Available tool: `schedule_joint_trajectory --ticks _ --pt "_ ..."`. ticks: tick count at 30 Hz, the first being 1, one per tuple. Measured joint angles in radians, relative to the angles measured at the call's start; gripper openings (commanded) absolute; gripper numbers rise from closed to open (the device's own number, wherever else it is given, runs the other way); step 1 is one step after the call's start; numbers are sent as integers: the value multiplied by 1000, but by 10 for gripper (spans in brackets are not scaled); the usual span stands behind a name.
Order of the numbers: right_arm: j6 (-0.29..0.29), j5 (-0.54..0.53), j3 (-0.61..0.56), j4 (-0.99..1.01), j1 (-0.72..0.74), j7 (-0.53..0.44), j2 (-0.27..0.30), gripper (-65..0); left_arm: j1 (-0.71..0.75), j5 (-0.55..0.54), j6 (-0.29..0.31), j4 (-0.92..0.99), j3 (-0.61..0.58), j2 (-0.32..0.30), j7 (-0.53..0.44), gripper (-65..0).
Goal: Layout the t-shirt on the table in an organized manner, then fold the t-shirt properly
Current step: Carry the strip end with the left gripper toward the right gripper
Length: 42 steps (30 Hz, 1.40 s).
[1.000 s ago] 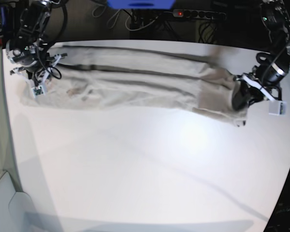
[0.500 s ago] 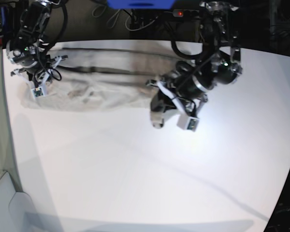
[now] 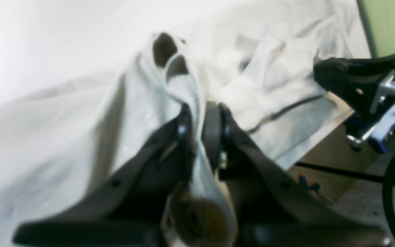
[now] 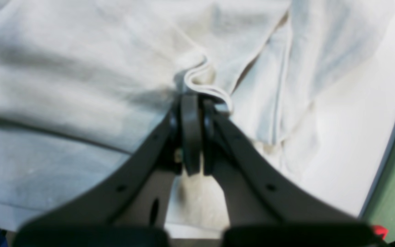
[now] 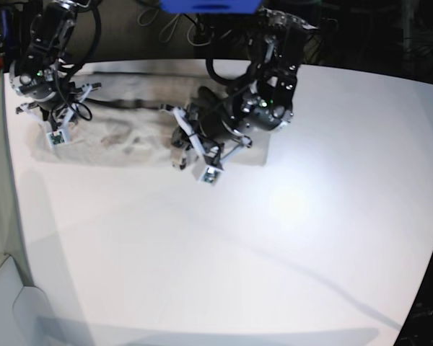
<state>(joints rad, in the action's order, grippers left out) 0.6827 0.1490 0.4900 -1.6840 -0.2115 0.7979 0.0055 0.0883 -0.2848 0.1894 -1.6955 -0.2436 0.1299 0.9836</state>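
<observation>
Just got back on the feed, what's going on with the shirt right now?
Both arms have hold of the light grey-beige cotton t-shirt, which lies as a long folded strip along the far side of the white table. The right claw is shut on a fold of cloth at one end of the strip. The left claw is shut on a bunched edge and has carried its end across over the middle of the strip, doubling the shirt over. Neither has let go yet.

Your left black two-fingered gripper [image 5: 179, 153] reached across from the base view's right, jaws pinched tight, your right black gripper [image 5: 52, 124] stayed low at far left, likewise clamped
</observation>
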Motion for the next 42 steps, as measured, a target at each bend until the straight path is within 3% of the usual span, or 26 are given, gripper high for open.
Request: schedule_joint_trajectory --ticks 9,14,17,20,23,25,30,35,37,39,42 --pt "0 0 0 0 0 0 0 -650 -3 0 -3 39 -14 1 -33 -625" --pt "0 -1 0 0 0 0 0 -650 -3 -3 -124 39 -14 1 -42 -421" --pt "0 0 0 0 0 0 0 -650 -3 -42 -122 39 -14 1 -42 -252" --pt "0 -1 0 0 0 0 0 -650 -3 -142 -80 19 -15 -1 -41 -153" --pt "0 -1 0 0 0 0 0 -650 -1 -188 -49 -53 -14 -16 -88 -204" --pt "0 -1 0 0 0 0 0 -650 0 -209 -53 -98 -13 -52 -133 -295" --pt "0 0 0 0 0 1 0 -650 5 -202 -124 -126 21 -131 -128 -508" --pt "0 -9 -2 -1 0 4 11 -650 22 -201 -137 -107 31 -220 -138 -630" --pt "1 -11 -2 -3 0 7 11 -644 47 -208 -134 -98 73 -262 -118 -650" --pt "2 -11 -1 -21 2 27 11 -584 64 -187 -138 -97 146 -289 -125 -645" --pt "5 8 -2 -75 -4 101 5 -438 64 -199 -140 -47 241 -321 -144 -645"
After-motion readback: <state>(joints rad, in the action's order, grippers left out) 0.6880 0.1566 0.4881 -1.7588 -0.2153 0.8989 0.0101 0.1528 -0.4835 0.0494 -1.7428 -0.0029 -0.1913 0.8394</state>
